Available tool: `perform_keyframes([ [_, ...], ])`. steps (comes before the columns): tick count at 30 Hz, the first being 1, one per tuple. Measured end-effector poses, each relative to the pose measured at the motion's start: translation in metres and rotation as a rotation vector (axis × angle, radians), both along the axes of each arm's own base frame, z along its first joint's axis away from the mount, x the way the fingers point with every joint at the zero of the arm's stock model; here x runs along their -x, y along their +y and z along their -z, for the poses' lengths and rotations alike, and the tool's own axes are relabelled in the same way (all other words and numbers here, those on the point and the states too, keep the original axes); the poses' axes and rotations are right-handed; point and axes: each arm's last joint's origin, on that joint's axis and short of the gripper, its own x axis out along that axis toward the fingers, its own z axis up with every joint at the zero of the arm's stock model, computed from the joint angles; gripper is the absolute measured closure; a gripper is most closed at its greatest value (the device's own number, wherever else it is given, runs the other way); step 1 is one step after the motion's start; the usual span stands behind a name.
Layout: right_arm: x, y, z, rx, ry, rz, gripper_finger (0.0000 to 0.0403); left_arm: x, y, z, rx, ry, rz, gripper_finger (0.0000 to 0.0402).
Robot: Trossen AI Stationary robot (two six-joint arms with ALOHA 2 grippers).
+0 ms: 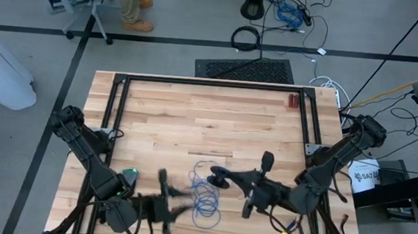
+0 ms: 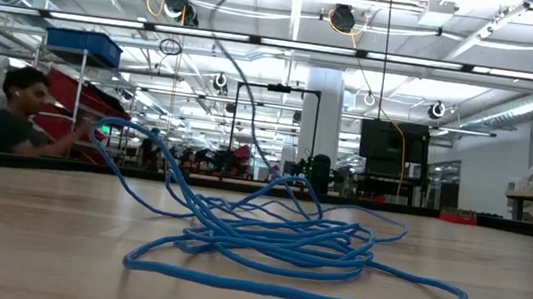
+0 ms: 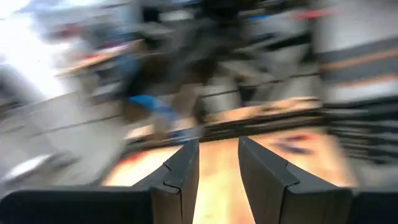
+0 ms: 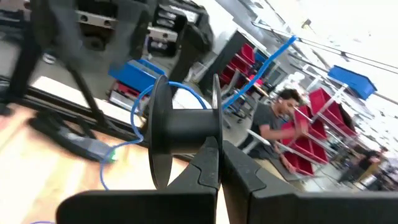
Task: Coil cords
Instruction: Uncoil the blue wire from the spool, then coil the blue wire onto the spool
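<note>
Pale butcher-block wooden table (image 1: 194, 116), planks banded lengthwise, framed by black metal rails. Near its front edge, between both arms, a thin, glossy blue cord (image 1: 205, 195) in loose, tangled loops, one strand rising off the wood. Right gripper (image 4: 219, 163) pinched shut on a black plastic spool (image 4: 185, 129) with round flanges. Left gripper (image 3: 219, 163) beside the cord, fingers apart, holding nothing.
</note>
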Motion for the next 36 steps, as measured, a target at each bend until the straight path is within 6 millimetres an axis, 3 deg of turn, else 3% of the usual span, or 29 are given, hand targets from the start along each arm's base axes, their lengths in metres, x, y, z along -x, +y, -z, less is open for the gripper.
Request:
perform_keyframes([
  [3,0.005,0.004,-0.001,-0.002,-0.002,-0.024,0.0403,-0.002,-0.004,-0.001,-0.065,0.016,0.165,0.0283],
  [10,0.013,0.008,-0.005,-0.008,-0.009,-0.012,0.0403,-0.009,0.009,0.000,0.066,-0.004,0.005,0.0279],
  [22,0.028,0.015,-0.011,0.022,-0.008,-0.015,0.0403,-0.035,0.018,0.022,0.041,0.046,-0.036,0.0167],
  [36,0.035,0.018,-0.013,0.034,-0.006,0.010,0.0403,-0.055,0.025,0.034,0.024,0.046,-0.054,0.0162],
])
